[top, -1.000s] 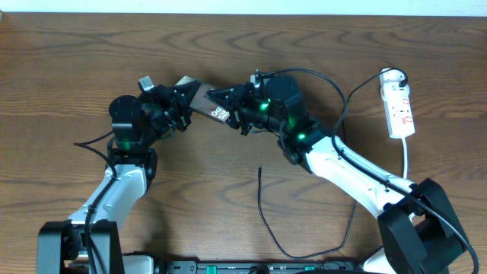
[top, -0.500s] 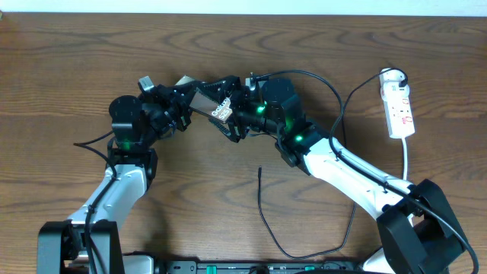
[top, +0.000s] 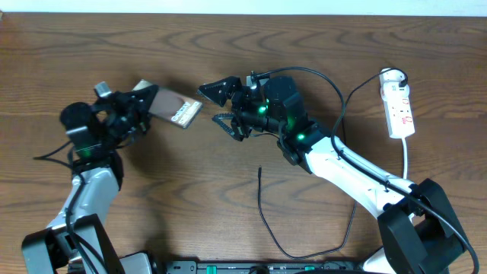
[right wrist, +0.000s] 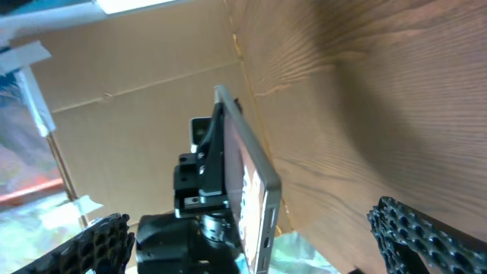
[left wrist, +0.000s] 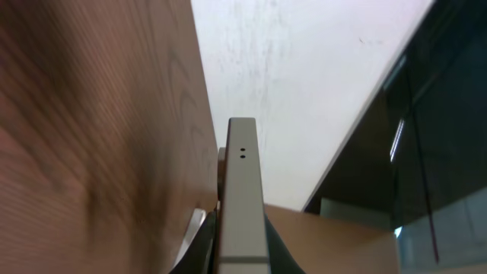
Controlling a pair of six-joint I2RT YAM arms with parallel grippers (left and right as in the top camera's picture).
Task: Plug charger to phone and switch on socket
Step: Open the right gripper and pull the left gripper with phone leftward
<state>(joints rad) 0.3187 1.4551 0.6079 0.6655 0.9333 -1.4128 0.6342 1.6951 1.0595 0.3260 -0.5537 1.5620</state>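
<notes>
Left fingers [left wrist: 195, 234] clamped on phone [top: 176, 111], held tilted on edge, presumably to expose its port. Right fingers [right wrist: 426, 232] apart, empty. Charger [top: 264, 217] is plugged into the power strip at the right.

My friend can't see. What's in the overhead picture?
The left gripper holds a flat dark phone with white lettering over a wooden table, facing the open right gripper. A thin black charger cable and white power strip lie nearby.
</notes>
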